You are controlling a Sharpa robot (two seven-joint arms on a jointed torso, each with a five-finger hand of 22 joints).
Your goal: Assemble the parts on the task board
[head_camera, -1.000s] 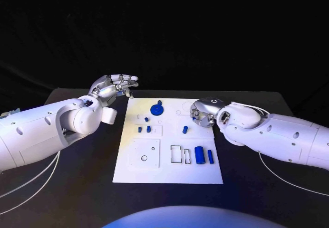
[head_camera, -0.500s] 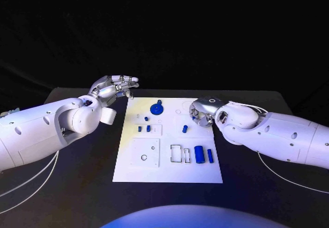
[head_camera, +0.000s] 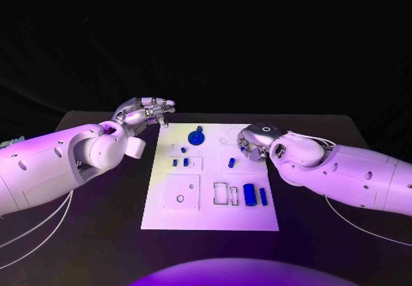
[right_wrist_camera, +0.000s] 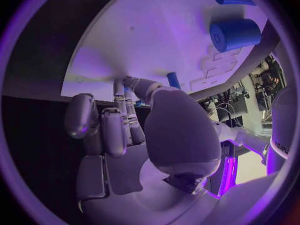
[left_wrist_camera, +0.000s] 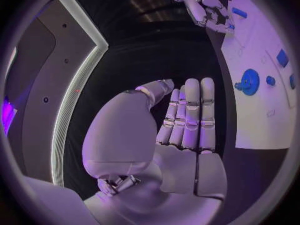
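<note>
The white task board (head_camera: 210, 208) lies mid-table. On it are a blue disc with a knob (head_camera: 196, 137), two short pegs (head_camera: 180, 161), a lone peg (head_camera: 231, 161), a thick cylinder (head_camera: 249, 193) and a slim bar (head_camera: 264, 196). My left hand (head_camera: 146, 111) hovers off the board's far left corner; its palm (left_wrist_camera: 181, 135) holds nothing, fingers straight and side by side. My right hand (head_camera: 253, 143) bends down over the board's right edge, fingertips (right_wrist_camera: 128, 85) by the lone peg (right_wrist_camera: 174, 79); a grip on it is not visible.
Black table (head_camera: 94, 232) surrounds the board. Outlined recesses (head_camera: 182, 192) mark the board's near half. The left wrist view shows the disc (left_wrist_camera: 249, 81) and my right hand (left_wrist_camera: 203, 7) beyond it. The right wrist view shows the thick cylinder (right_wrist_camera: 234, 34).
My right forearm has stayed still over the board's right edge. The left hand has drifted a little toward the board. No part has moved.
</note>
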